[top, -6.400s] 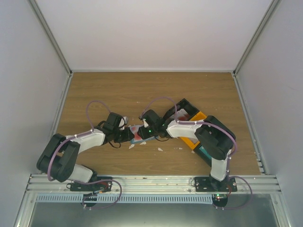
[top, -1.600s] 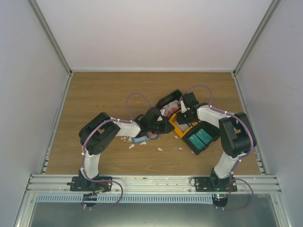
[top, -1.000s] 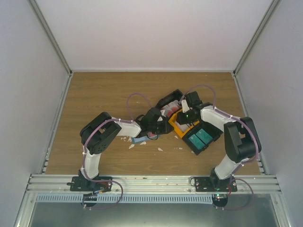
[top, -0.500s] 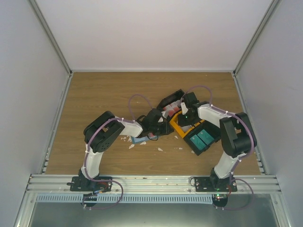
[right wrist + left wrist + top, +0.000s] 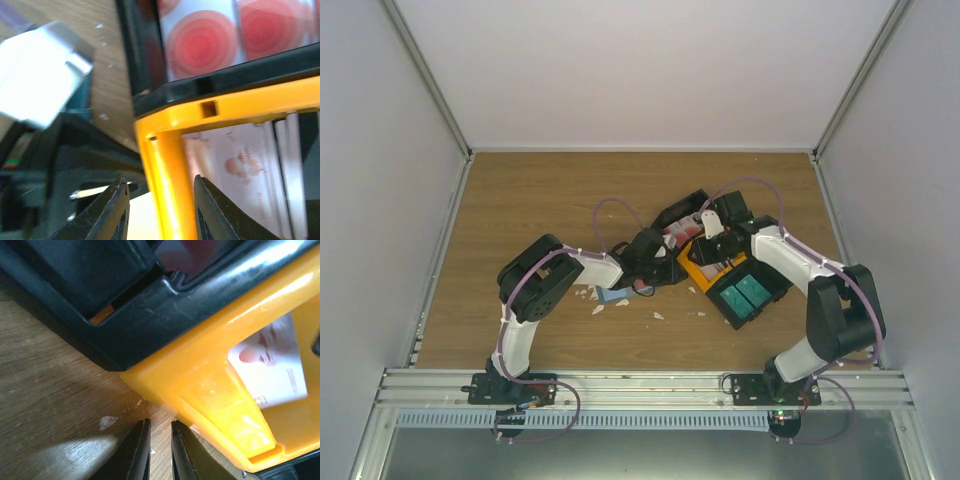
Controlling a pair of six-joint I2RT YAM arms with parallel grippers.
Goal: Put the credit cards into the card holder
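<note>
Expect light, stiff, slick credit cards (image 5: 200, 42) lying flat in the black bin (image 5: 137, 60) and orange bin (image 5: 160, 150), best pinched by a raised edge, with right gripper (image 5: 159, 181) fingers apart astride the orange wall and left gripper (image 5: 160, 430) fingers nearly together, empty.

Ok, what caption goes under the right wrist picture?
Right fingers straddle the orange bin wall, red-spotted cards lying in the black bin beyond.

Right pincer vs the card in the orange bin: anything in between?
Yes. The side wall of the orange bin rises between the fingers of the right pincer; the card lies inside, beyond that wall.
</note>
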